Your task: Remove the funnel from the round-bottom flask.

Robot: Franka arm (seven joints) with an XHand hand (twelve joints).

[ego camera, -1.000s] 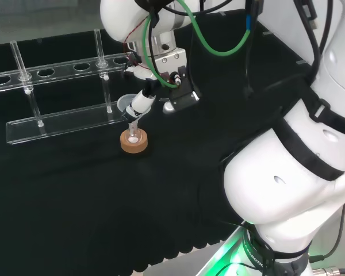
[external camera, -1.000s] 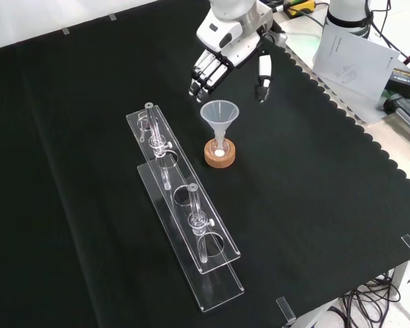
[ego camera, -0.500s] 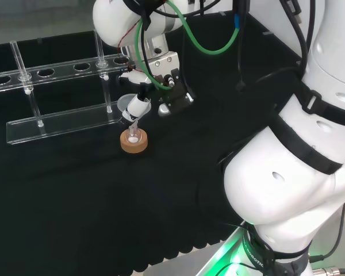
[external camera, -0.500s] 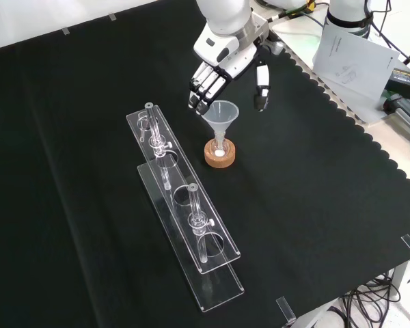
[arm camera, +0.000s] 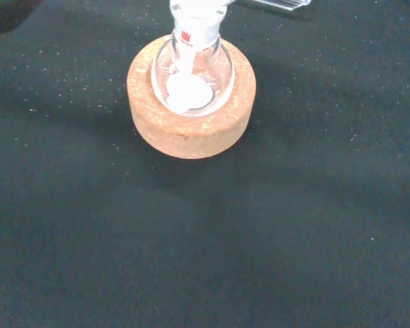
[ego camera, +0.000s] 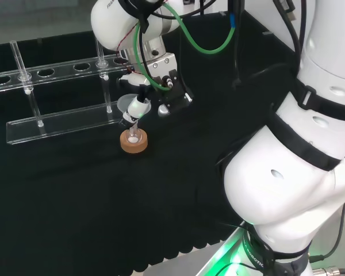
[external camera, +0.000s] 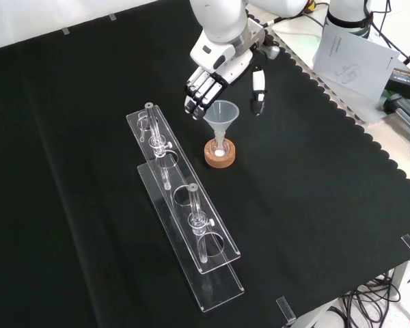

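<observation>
Black cloth covers your table (external camera: pixel 314 205), and near its middle one small flask (arm camera: pixel 191 78) sits in one cork ring (external camera: pixel 219 154) with one clear funnel (external camera: pixel 220 113) standing upright in its neck. Your hand (external camera: pixel 215 65) hangs just above and behind the funnel in the front view. Its fingers (external camera: pixel 197 92) are relaxed and only lightly bent, reaching down close beside the cone's left rim. The thumb (external camera: pixel 257 89) points down on the right side, a little apart from the rim. Nothing is held; the cone stands between fingers and thumb but I see no contact.

What matters for you: the funnel lies straight below the hand, its long axis vertical, stem down in the neck. So I judge you should lower a little, close across the cone, then lift straight up along that axis so the flask stays in its ring.

To the left in the front view one clear rack (external camera: pixel 184 219) lies well apart, with two glass tubes (external camera: pixel 194 205) standing in it.
</observation>
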